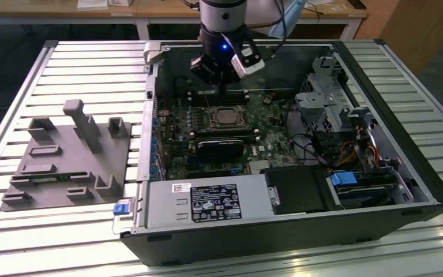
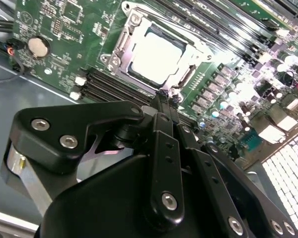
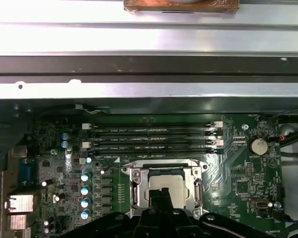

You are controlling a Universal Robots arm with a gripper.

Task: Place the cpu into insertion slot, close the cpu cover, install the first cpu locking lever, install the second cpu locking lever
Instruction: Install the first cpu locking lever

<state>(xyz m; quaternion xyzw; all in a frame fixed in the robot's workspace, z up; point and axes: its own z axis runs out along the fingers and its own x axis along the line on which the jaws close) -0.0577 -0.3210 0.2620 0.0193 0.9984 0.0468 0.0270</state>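
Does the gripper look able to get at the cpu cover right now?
Probably yes. The gripper hangs right at the edge of the cpu cover, inside the open computer case, with nothing visible between them.

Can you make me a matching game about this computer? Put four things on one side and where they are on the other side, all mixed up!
Things:
1. cpu
2. gripper
3. round battery
4. grey holder

Places:
A. on the slatted table, outside the computer case
B. inside the window of the cpu cover
C. on the green board, off to the side of the cover
D. at one edge of the cover

Pairs: 1-B, 2-D, 3-C, 4-A
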